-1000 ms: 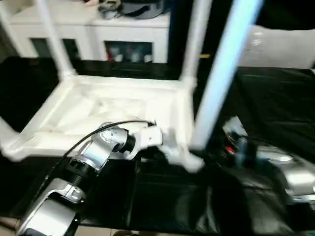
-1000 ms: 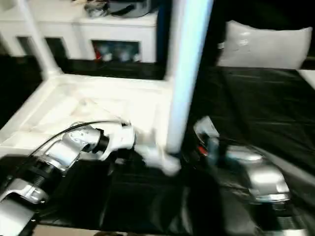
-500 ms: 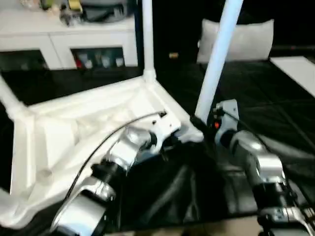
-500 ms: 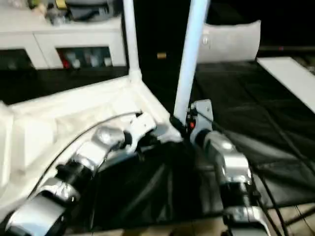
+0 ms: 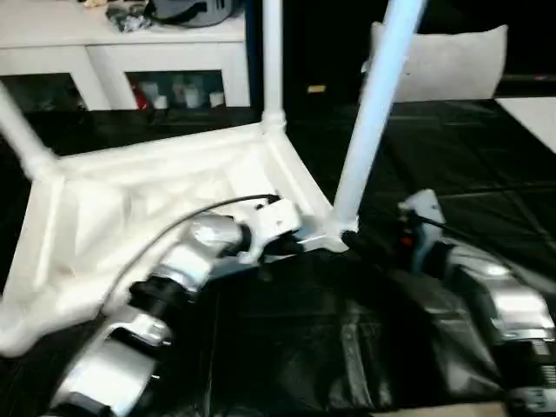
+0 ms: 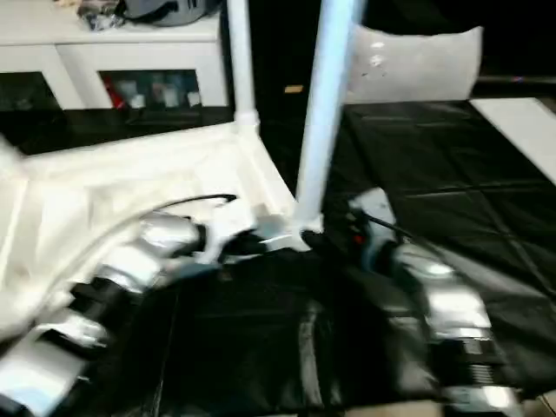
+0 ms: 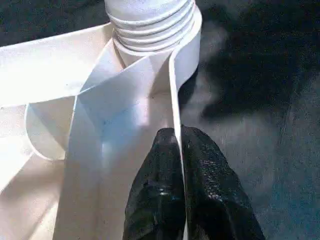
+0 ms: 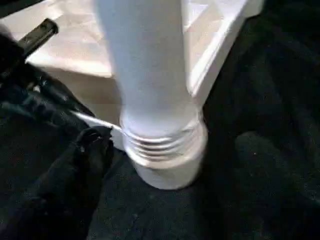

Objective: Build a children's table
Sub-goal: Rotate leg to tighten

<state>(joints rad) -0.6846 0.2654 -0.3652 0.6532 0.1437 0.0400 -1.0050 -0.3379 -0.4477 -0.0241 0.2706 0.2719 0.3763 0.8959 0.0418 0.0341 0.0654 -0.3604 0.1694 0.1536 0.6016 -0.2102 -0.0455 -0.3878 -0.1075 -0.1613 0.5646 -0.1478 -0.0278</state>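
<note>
The black cloth (image 5: 452, 174) covers the ground in front of me, with open dark room to my right and toward me. On it the tabletop (image 5: 130, 200) lies underside up, its ribs showing, turned so one corner points toward my arms. Compared with a second ago it sits more skewed in my view and the far wall has swung, but my head has moved, so I cannot say the tabletop itself shifted.

Beyond the cloth stands the white cabinet (image 5: 130, 43) with glass doors; small coloured things sit behind the glass and dark clutter lies on top, too blurred to name. A pale cushion (image 5: 443, 61) rests to its right.

Three legs rise from corner sockets: the near leg (image 5: 373, 113) by my arms, a far leg (image 5: 272, 61) at the back corner, and a left leg (image 5: 22, 130) at the left corner. The near leg's threaded end sits in its socket (image 8: 165, 150) with several threads still showing.

My left pincer (image 7: 179, 165) is pinched on the tabletop's thin rim wall just beside that socket, one finger on each face. My right pincer (image 5: 360, 248) lies low just beside the near leg's base; a second ago it sat right against the leg, and its fingers stand apart now.
</note>
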